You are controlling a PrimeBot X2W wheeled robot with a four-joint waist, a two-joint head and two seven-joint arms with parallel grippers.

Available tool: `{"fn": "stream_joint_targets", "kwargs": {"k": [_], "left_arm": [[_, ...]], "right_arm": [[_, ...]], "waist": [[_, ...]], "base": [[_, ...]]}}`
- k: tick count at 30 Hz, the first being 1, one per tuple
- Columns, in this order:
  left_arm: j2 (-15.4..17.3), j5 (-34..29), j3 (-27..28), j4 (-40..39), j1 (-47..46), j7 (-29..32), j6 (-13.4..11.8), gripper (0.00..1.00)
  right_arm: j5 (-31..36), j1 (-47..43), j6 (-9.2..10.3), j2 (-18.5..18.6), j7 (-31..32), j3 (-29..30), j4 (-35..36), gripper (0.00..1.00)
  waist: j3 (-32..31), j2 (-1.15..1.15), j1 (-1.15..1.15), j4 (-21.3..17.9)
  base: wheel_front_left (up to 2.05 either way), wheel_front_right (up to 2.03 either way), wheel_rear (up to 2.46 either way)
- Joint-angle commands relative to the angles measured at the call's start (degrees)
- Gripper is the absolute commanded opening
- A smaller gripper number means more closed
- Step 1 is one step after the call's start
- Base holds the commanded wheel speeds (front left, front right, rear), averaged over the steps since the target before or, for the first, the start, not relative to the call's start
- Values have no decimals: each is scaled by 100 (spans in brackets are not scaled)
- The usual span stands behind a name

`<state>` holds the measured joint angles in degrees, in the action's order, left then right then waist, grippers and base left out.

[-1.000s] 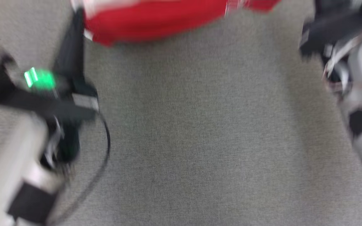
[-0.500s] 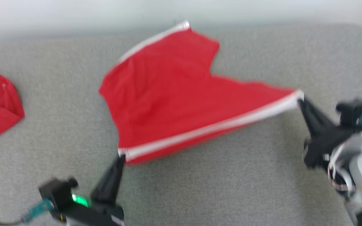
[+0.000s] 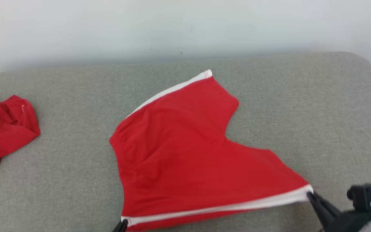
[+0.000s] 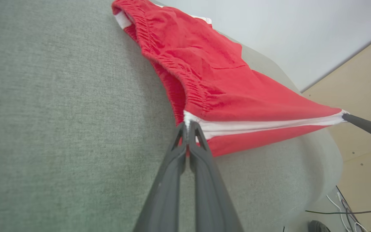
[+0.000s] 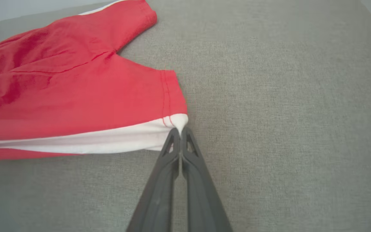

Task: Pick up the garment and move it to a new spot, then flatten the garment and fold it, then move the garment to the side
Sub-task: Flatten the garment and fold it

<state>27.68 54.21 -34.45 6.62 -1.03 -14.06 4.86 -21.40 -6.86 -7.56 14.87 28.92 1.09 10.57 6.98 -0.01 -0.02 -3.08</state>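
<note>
Red cotton shorts with a white side stripe (image 3: 185, 154) are lying spread on the grey fabric cushion (image 3: 317, 106), the striped edge stretching taut between our arms. We are clamping our left gripper (image 4: 188, 125) fully closed on the waistband end and our right gripper (image 5: 180, 130) fully closed on the leg-hem end. A crumpled red cloth (image 3: 5, 129) is lying well apart on our left.

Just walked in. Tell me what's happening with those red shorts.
The robot has the red shorts stretched out on the grey cushion. Its left gripper, jaws shut, pinches the waistband end of the white side stripe. Its right gripper, jaws shut, pinches the leg-hem end. The stripe is taut between them. No fold yet. Another red garment lies crumpled at the far left.
</note>
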Motion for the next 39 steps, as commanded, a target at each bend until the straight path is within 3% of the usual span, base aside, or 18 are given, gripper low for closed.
{"fn": "stream_joint_targets", "kwargs": {"k": [1, 6, 11, 19, 24, 34, 39], "left_arm": [[51, -47, 5, -16, 91, 7, -36, 0], [17, -30, 31, -254, 254, -14, -173, 0], [-158, -96, 137, -262, -113, -63, -84, 0], [-731, -219, 286, 464, -1383, -75, -49, 0], [-1087, -282, 261, 1186, -2400, 174, -119, 0], [-1648, -348, 288, 2309, -3693, 348, -416, 0], [-1861, -334, 282, 2661, -4077, 379, -442, 0]], "right_arm": [[37, -66, 16, -18, 41, 53, 62, 0], [175, -392, 15, -225, 445, 172, 781, 0], [220, 299, 15, 9, 258, 123, 589, 0], [145, 2236, 15, 653, -140, -406, -907, 0], [155, 3736, 15, 930, -340, -1184, -2240, 0], [227, 5633, 15, 955, -889, -1926, -4120, 0], [283, 6269, 15, 876, -1244, -2129, -4834, 0]], "waist": [[-14, 1, 2, 19], [-52, 1, 2, 65], [-37, 1, 2, 198], [343, 1, 2, 597], [758, 1, 2, 858], [1388, 1, 2, 1236], [1579, 1, 2, 1375]], "base": [[0, 0, 0], [0, 0, 0], [0, 0, 0], [0, 0, 0], [0, 0, 0], [0, 0, 0], [0, 0, 0]]}}
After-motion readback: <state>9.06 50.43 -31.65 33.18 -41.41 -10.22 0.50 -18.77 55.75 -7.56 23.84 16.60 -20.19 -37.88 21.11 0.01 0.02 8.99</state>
